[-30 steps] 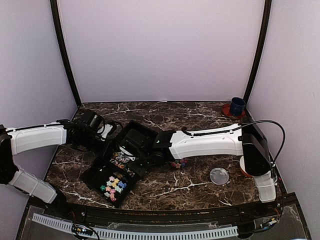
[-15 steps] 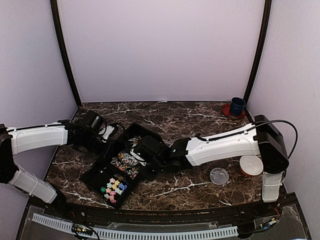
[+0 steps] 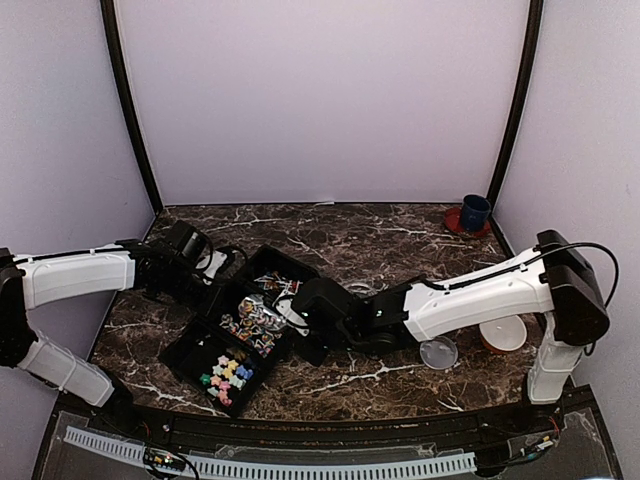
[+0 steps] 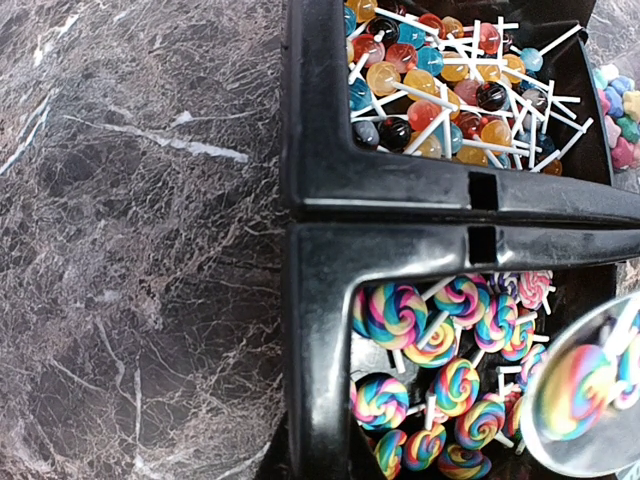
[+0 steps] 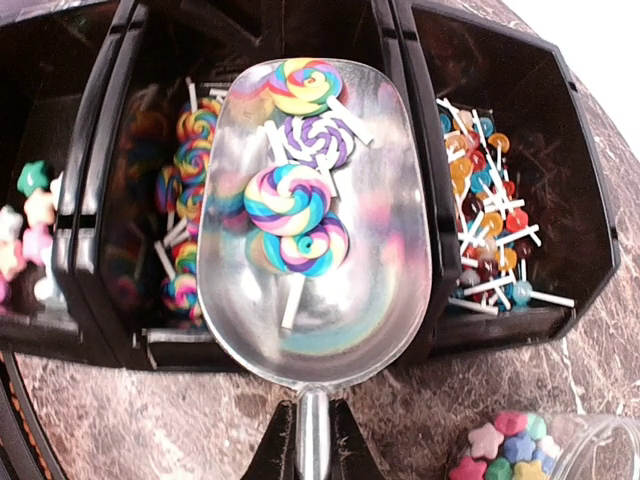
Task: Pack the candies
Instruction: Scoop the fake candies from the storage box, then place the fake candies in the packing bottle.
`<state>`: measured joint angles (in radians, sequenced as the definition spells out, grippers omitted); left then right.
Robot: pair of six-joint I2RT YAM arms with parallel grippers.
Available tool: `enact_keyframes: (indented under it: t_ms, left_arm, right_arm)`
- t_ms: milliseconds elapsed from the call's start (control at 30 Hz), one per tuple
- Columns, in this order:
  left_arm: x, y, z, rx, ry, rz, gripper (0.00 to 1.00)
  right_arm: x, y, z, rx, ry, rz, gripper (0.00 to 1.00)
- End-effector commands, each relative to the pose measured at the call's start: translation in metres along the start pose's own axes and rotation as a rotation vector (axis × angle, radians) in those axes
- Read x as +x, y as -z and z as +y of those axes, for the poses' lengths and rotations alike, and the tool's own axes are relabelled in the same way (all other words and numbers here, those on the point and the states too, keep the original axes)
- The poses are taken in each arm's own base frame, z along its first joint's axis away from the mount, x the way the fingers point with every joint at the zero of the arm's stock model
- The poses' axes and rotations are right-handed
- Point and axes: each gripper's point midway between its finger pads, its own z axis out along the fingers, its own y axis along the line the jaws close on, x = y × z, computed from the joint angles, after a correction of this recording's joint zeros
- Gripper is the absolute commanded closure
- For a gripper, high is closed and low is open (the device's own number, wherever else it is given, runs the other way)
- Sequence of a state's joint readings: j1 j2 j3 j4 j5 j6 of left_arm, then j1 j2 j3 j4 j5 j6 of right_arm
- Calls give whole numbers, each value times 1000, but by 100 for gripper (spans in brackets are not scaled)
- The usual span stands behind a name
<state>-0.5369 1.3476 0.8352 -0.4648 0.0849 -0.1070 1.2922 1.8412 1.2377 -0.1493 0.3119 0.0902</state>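
The candies lie sorted in a black three-compartment tray [image 3: 172, 352]: pastel stars [image 3: 228, 372], swirl lollipops [image 4: 455, 385] and small ball lollipops [image 4: 440, 80]. My right gripper [image 5: 313, 445] is shut on the handle of a metal scoop [image 5: 375, 300]. The scoop holds several swirl lollipops [image 5: 290, 200] and hangs over the tray's middle compartment. In the left wrist view the scoop [image 4: 590, 400] shows at the lower right. My left gripper [image 4: 316, 462] is shut on the tray's rim [image 4: 320, 300] at its outer side.
A clear jar [image 5: 545, 450] with star candies stands beside the tray, under my right arm. A clear lid [image 3: 438, 352] and an orange dish [image 3: 500, 335] lie to the right. At the back right a blue cup [image 3: 474, 212] sits on a red saucer.
My right arm has moved its elbow and drawn its wrist back to the right, keeping the scoop over the tray's middle compartment. The left arm and the tray have not moved.
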Motion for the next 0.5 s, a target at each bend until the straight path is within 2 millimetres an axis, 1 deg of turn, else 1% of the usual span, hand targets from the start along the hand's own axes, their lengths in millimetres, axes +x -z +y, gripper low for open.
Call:
enact_keyframes:
  t_ms: [0,100,200,333,467]
  left_arm:
    - [-43,23,-11,54,22,-153,100]
    - [-44,24,-12,65,26,-155,100]
    - [-44,23,-13,74,30,-152,100]
    - [-44,25,-13,75,32,-156,100]
    - [-44,27,-12,71,33,-162,100]
  right_arm:
    - [-27,21,-4,13,-26,-179,100]
    - [-25,32,-9,22,-38,-263,100]
    - [-30,40,-11,25,-45,-324,100]
    - [-30,40,-18,70,-33,-315,100]
    - [-29,53,-26,104,-36,-322,100]
